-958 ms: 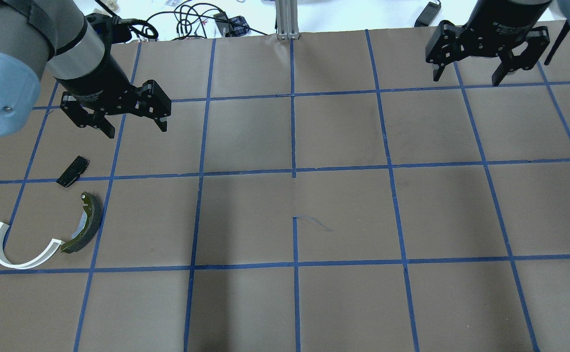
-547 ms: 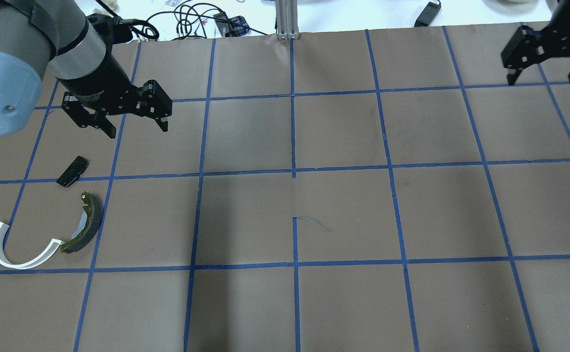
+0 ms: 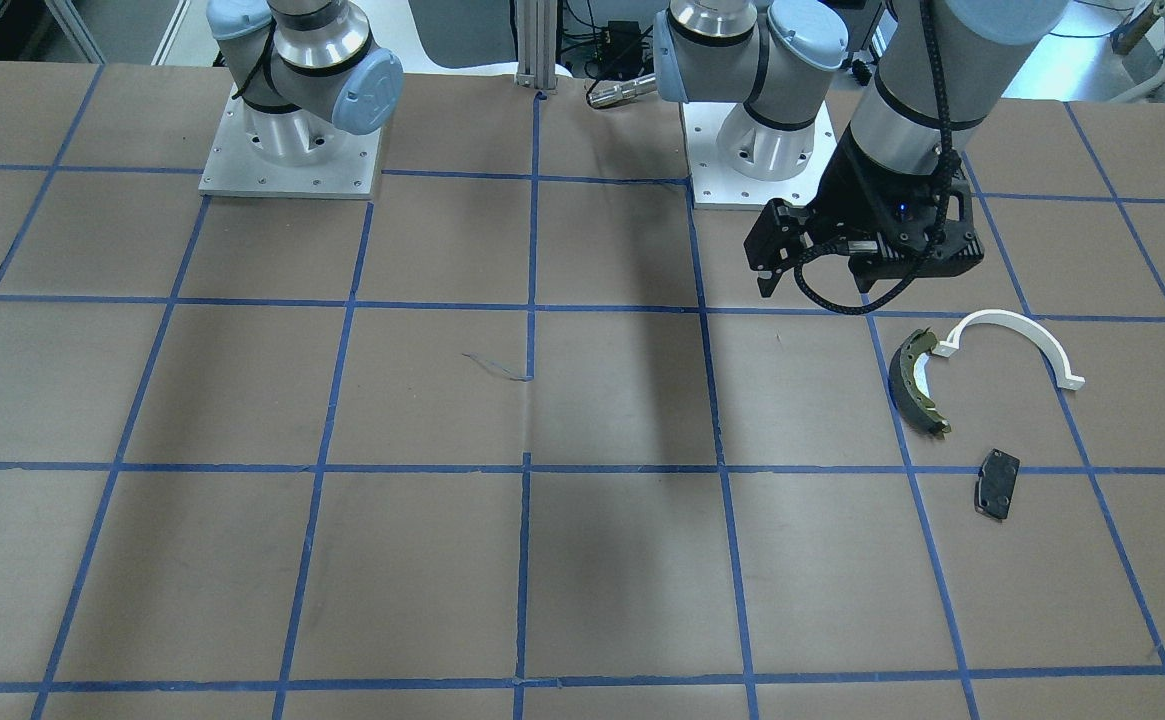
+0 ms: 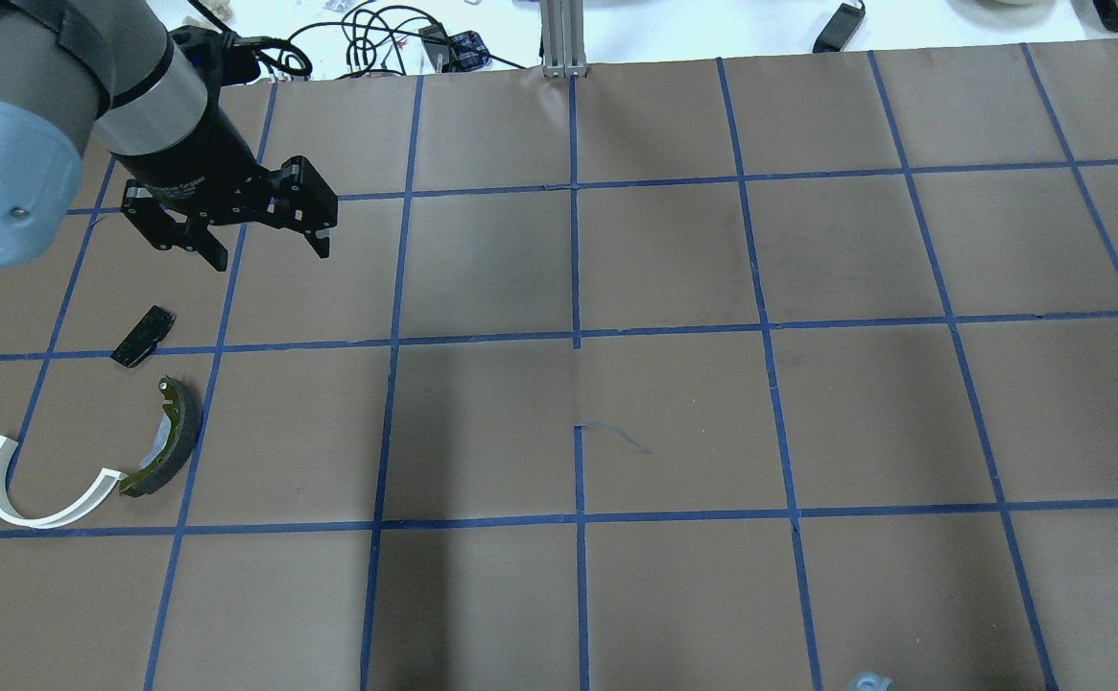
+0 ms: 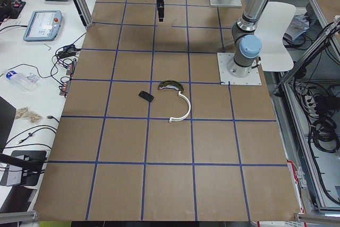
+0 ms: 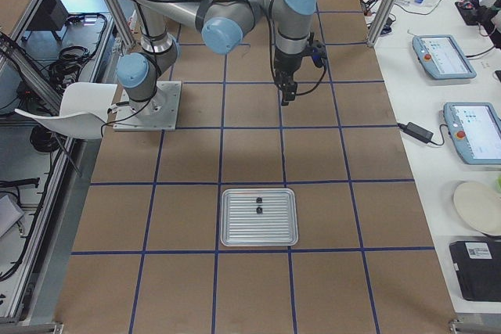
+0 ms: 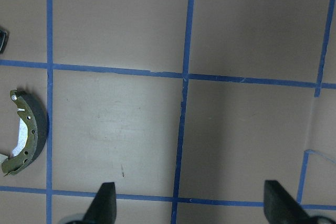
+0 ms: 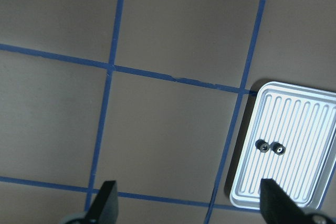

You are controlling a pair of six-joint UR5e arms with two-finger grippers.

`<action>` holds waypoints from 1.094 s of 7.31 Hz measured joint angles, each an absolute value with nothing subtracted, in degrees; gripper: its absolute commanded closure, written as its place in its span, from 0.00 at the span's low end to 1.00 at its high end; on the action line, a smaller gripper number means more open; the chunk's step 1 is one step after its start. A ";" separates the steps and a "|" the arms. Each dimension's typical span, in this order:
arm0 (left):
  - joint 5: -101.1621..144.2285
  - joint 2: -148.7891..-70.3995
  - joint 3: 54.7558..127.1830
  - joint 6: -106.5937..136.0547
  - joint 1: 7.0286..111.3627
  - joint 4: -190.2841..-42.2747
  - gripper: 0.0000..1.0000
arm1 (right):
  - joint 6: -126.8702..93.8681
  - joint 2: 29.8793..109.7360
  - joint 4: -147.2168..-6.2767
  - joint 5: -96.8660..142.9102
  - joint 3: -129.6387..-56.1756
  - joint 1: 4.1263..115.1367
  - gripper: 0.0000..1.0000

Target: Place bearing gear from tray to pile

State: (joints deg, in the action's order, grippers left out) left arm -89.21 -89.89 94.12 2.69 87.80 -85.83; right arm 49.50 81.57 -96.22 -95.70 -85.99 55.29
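The pile lies at the table's left: a dark curved brake shoe (image 4: 170,437) (image 3: 912,385) (image 7: 26,140), a white half-ring bracket (image 4: 31,504) (image 3: 1017,330) and a small black brake pad (image 4: 143,336) (image 3: 997,483). My left gripper (image 4: 266,251) (image 7: 191,208) hangs open and empty above the table, just beyond the pad. A ribbed metal tray (image 6: 235,228) (image 8: 304,129) holds two small round parts (image 8: 261,145) (image 6: 257,205); I cannot tell which is the bearing gear. My right gripper (image 8: 189,205) (image 6: 286,98) is open and empty, high above the table and short of the tray.
Cables and devices (image 4: 376,43) lie beyond the table's far edge beside an aluminium post (image 4: 563,38). The arm bases (image 3: 292,150) stand at the robot's side. Tablets (image 6: 442,56) lie on the side bench. Blue tape marks a grid on the brown table.
My right gripper has swung to the right and out of the overhead view. My left gripper has stayed almost in place, open.
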 measured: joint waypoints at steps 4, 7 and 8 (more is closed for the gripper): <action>-89.49 -89.66 95.07 2.57 87.85 -85.15 0.00 | 75.85 68.74 -111.45 -92.68 -86.13 42.93 0.06; -89.52 -89.35 96.40 2.59 87.89 -84.14 0.00 | 82.64 58.92 -118.66 -89.39 -86.18 38.50 0.09; -89.59 -89.32 96.53 2.61 87.89 -84.01 0.00 | 82.64 56.96 -119.71 -89.31 -86.42 38.14 0.11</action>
State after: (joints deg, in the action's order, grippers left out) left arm -89.59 -89.32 96.53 2.61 87.89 -84.01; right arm 82.64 56.96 -119.71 -89.31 -86.42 38.14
